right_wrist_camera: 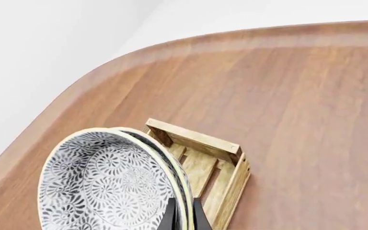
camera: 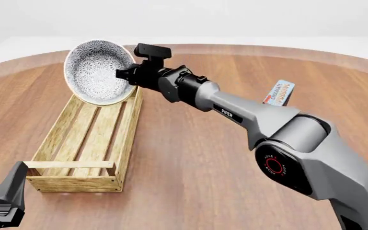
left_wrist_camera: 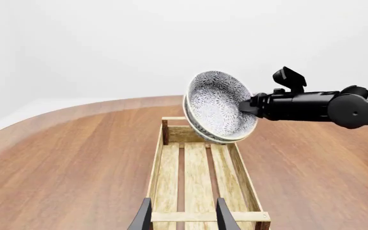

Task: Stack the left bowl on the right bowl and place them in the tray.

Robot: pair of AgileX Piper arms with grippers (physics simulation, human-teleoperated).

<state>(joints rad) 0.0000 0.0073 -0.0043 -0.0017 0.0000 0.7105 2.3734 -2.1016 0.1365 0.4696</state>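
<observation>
Table [camera: 222,158] – brown wood, rounded far edge, carries everything you're working with.

Your right arm [camera: 248,117] reaches from the right across the table toward the far left. Your left arm is barely in shot – only its end effector shows.

Tray [camera: 82,139] lies on the table's left side, long axis running away from you, slatted floor bare. Near end is just ahead of your left end effector; far end sits under the bowls.

Bowls [camera: 97,72] – two, nested into one stack, patterned grey-and-white inside. The stack is in the air, tipped on edge with the open side facing your side and a bit left, over the tray's far end. In the front view its lower rim overlaps the tray's far rail; can't tell if it touches. The left wrist view shows it above the rail.

Right end effector [camera: 125,74] – clamped on the stack's rim at the right side, fingers [right_wrist_camera: 184,215] pinching both rims together.

Left end effector [left_wrist_camera: 182,215] – jaws apart, gripping nothing, low at the tray's near end and pointing along its length.

Box [camera: 279,93] – small, blue and red, upright on the table behind your right arm, well apart from the tray.
</observation>
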